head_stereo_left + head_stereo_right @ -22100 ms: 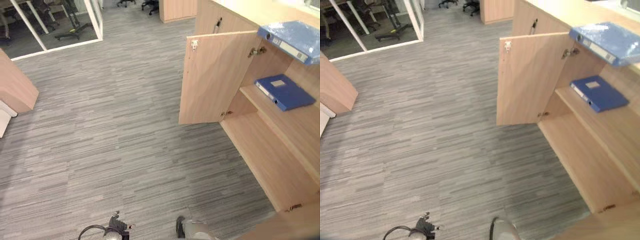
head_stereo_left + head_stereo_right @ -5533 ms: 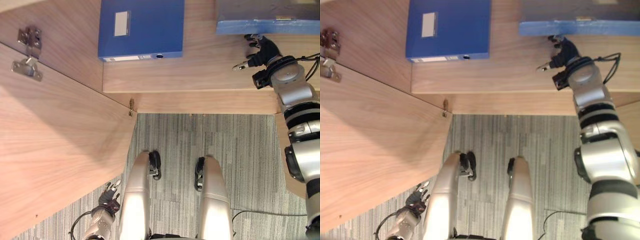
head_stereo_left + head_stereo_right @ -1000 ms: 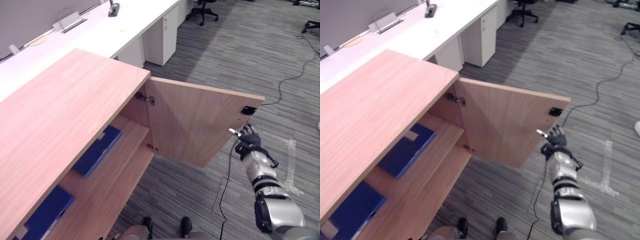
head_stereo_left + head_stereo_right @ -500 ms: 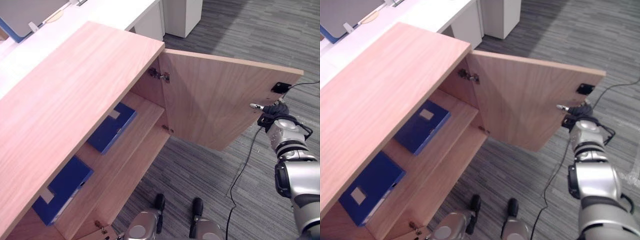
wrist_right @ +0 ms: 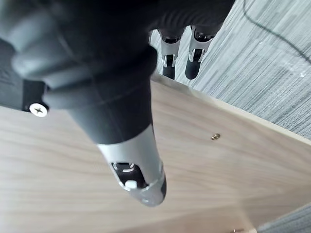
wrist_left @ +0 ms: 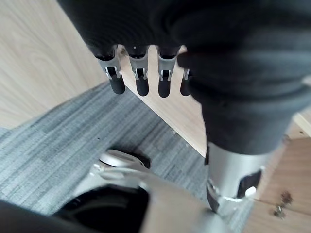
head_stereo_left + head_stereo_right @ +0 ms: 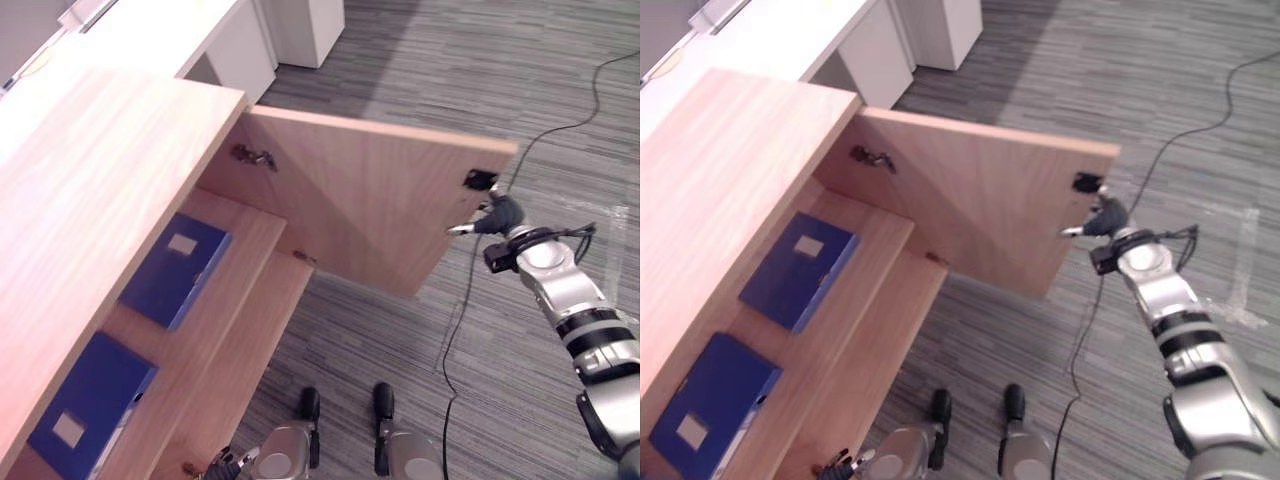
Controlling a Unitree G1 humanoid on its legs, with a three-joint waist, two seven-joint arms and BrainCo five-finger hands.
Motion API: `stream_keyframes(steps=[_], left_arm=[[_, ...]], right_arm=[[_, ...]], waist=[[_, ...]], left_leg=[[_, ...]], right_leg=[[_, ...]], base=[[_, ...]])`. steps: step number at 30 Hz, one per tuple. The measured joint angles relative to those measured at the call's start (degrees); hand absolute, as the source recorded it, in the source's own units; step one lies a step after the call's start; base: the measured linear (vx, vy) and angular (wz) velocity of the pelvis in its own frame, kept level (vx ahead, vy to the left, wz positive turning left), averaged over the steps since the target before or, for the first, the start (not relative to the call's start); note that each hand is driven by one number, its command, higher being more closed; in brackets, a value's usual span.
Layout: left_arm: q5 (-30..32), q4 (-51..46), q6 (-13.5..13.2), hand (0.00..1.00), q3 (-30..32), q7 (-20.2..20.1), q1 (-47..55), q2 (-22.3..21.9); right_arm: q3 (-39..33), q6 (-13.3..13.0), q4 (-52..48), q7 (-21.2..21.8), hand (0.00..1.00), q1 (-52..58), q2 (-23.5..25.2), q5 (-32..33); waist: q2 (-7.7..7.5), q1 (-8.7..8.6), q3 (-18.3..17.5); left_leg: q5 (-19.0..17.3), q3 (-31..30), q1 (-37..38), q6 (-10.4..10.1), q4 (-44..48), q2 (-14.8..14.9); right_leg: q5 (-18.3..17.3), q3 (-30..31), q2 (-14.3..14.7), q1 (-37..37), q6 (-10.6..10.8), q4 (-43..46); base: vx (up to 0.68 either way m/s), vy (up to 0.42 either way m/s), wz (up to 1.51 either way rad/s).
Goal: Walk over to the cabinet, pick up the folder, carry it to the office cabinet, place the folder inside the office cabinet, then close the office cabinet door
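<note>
Two blue folders lie flat on the middle shelf of the wooden office cabinet (image 7: 90,200), one (image 7: 170,270) further in and one (image 7: 85,415) nearer me. The cabinet door (image 7: 370,200) stands wide open, its inner face with a black latch turned towards me. My right hand (image 7: 497,217) is at the door's free edge just below the latch. Its straight fingers (image 5: 167,65) reach past the edge to the outer side, and its thumb (image 5: 138,179) lies against the inner face. It holds nothing. My left hand (image 7: 225,462) hangs low by the cabinet's front, fingers (image 6: 138,82) relaxed and empty.
A white desk (image 7: 170,35) with a white drawer unit (image 7: 305,20) stands behind the cabinet. Grey striped carpet (image 7: 520,80) stretches to the right of the door and in front of the cabinet. The lower shelf (image 7: 225,370) is bare.
The camera has shifted, so the cabinet sits further left. My right hand stays at the door's free edge, just below the latch. Both folders lie where they were.
</note>
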Motion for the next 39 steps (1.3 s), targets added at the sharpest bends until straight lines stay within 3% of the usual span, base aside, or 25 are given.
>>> stream_keyframes(steps=[3,5,8,16,23,25,26,27,29,31,33,35,36,38,39], left_arm=[[0.0,-0.9,0.2,0.0,-0.7,-1.2,0.4,0.3],[0.0,-1.9,0.7,0.0,-1.2,-1.7,1.7,0.3],[0.0,-2.5,1.1,0.0,-1.9,-2.6,2.1,0.4],[-1.0,-3.6,2.1,0.0,-4.2,-4.2,2.2,1.3],[-3.2,-5.8,2.3,0.0,-5.2,-6.5,3.5,3.3],[-3.2,-7.1,2.6,0.0,-5.2,-6.7,4.0,3.2],[-3.2,-7.6,2.7,0.0,-5.2,-7.0,4.1,3.2],[-3.2,-8.2,2.7,0.0,-5.2,-7.3,4.1,3.3],[-3.2,-8.7,2.9,0.0,-5.2,-7.7,4.5,3.4],[-3.1,-8.7,3.2,0.0,-5.2,-8.0,4.4,3.5],[-3.0,-8.5,3.5,0.0,-5.3,-8.1,4.3,3.5],[-2.6,-6.7,3.9,0.0,-5.7,-8.4,3.0,3.4],[-2.4,-5.7,3.9,0.0,-5.7,-8.4,2.1,3.6],[-0.7,-1.4,3.9,0.0,-5.1,-6.6,-1.0,3.8],[-0.1,-0.8,3.9,0.0,-5.1,-5.8,-1.4,3.8]], right_arm=[[4.6,-0.1,-7.2,2.9,0.0,2.0,-1.8,0.0],[10.7,-0.9,-13.7,7.7,0.0,3.4,-3.4,0.0],[15.8,-2.2,-17.8,12.4,0.0,6.0,-2.7,0.0],[22.5,-1.9,-18.7,19.6,0.0,10.7,-1.4,-0.1],[31.5,0.6,-15.7,26.3,0.0,10.5,-3.2,-5.2],[32.6,1.2,-15.8,27.4,0.0,10.5,-5.2,-7.0],[32.6,1.6,-15.8,27.9,0.0,10.6,-5.9,-7.2],[32.0,1.7,-16.0,28.1,0.0,11.0,-6.5,-7.7],[29.4,1.7,-16.0,27.9,0.0,13.6,-6.4,-9.0],[26.2,1.7,-14.8,27.3,0.0,16.7,-5.0,-9.2],[22.5,1.7,-7.7,26.5,0.0,18.5,0.3,-9.6],[13.4,1.4,9.5,21.5,0.0,18.9,11.3,-14.8],[9.8,1.2,14.4,19.4,0.0,18.9,14.2,-17.6],[-10.5,1.3,31.6,9.0,0.0,18.7,25.1,-28.2],[-15.9,1.4,34.2,6.4,0.0,18.8,27.3,-29.6]], waist=[[-0.05,-0.19,-0.9],[-0.21,-0.16,-2.6],[-0.27,0.95,-4.1],[-1.21,3.27,-5.7],[-3.98,4.98,-6.9],[-4.07,6.0,-6.9],[-4.33,6.44,-6.8],[-4.55,6.55,-6.8],[-4.75,6.7,-6.9],[-4.81,6.67,-7.1],[-4.73,6.77,-7.3],[-4.1,6.78,-7.7],[-4.16,6.8,-7.7],[-4.05,6.7,-7.7],[-4.06,6.52,-7.7]], left_leg=[[-0.5,1.0,0.4,-0.8,-0.1,1.5],[-0.9,0.9,0.9,-1.5,0.0,2.9],[-1.2,0.5,1.4,-1.9,0.2,4.0],[-1.5,-1.1,0.4,-2.4,2.0,3.9],[-1.8,-2.0,-1.1,-2.2,5.8,2.9],[-1.7,-0.4,-2.4,-1.9,7.6,2.9],[-1.2,2.5,-2.8,-0.6,7.8,2.9],[-3.2,7.8,-4.3,3.1,12.5,3.7],[-5.8,15.5,-6.1,5.2,21.3,5.3],[-7.7,20.1,-5.9,5.8,24.6,6.3],[-9.0,23.1,-3.2,4.9,23.1,7.6],[-9.9,25.6,-1.5,3.8,18.1,6.7],[-9.9,25.5,-1.6,3.8,17.4,6.0],[-9.1,23.3,-1.3,4.4,14.1,2.5],[-8.6,23.0,-0.9,4.6,13.1,1.5]], right_leg=[[0.1,0.8,1.5,0.0,-0.1,-0.3],[0.1,0.7,2.9,1.0,-0.3,-1.2],[0.0,0.6,4.1,1.6,-0.6,-1.6],[-0.5,-0.1,4.3,1.9,-1.4,-1.4],[-0.9,-2.8,3.5,3.4,-1.8,-1.2],[-1.3,-4.7,3.0,3.7,-2.5,-0.7],[-1.6,-6.3,2.2,3.6,-3.1,-0.1],[-1.7,-8.8,1.1,3.5,-4.0,0.4],[-1.9,-12.3,-0.7,3.7,-4.2,0.4],[-1.9,-15.8,-2.4,3.5,-4.2,0.4],[-2.0,-19.1,-3.8,3.4,-3.6,0.9],[-2.1,-22.6,-5.4,3.3,-1.0,2.7],[-2.1,-23.3,-5.7,3.5,-0.8,2.7],[-1.4,-25.8,-8.1,4.5,0.8,2.1],[-1.1,-26.3,-8.8,4.7,1.2,2.1]], base=[[0.05,-0.079,-0.24],[0.07,-0.081,-0.05],[0.05,-0.067,0.03],[0.0,0.014,0.08],[0.02,0.038,0.18],[-0.01,0.054,0.56],[-0.03,0.078,0.69],[-0.05,0.092,0.81],[-0.02,0.095,0.92],[0.04,0.142,1.18],[0.05,0.203,1.11],[-0.01,0.259,0.99],[-0.04,0.232,1.02],[-0.07,0.195,0.91],[-0.08,0.195,0.57]])
